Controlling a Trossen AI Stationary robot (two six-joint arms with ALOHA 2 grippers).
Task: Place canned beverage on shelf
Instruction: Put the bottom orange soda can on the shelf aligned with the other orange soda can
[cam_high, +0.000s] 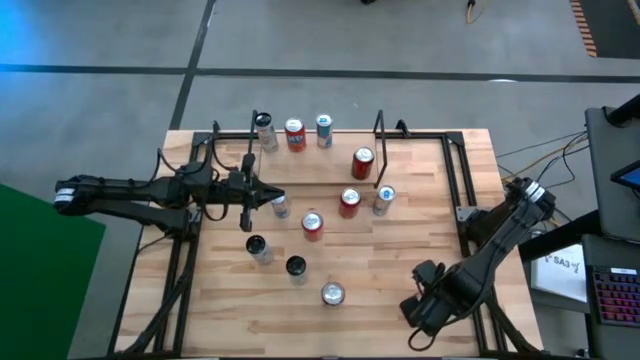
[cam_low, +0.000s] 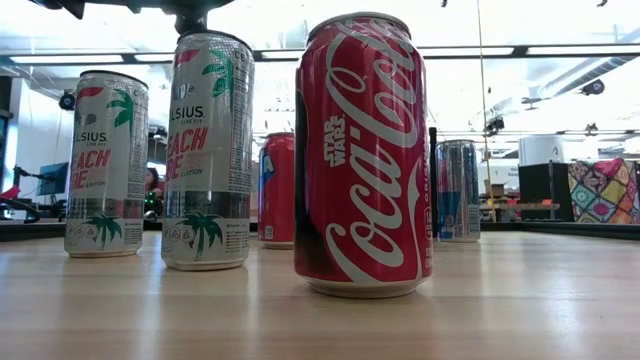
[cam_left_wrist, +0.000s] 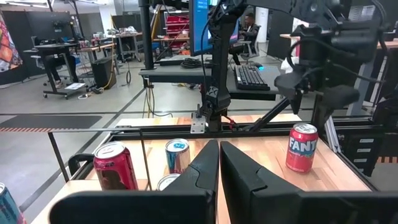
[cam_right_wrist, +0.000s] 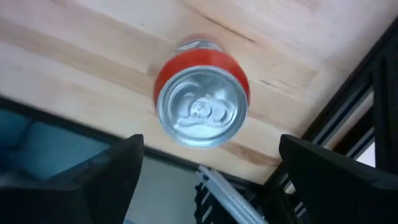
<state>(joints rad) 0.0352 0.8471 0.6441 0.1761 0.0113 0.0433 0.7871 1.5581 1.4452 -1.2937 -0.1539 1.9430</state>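
Hovering open right gripper (cam_right_wrist: 208, 165) above can (cam_right_wrist: 201, 99)

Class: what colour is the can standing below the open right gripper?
Red, with a silver top; the right wrist view shows it best.

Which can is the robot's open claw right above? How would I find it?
Look at the near edge of the wooden table, the side away from the shelf. The right gripper hangs there with its fingers wide open. Beside it stands a red can with a silver top, alone by that edge, while the other cans crowd nearer the middle.
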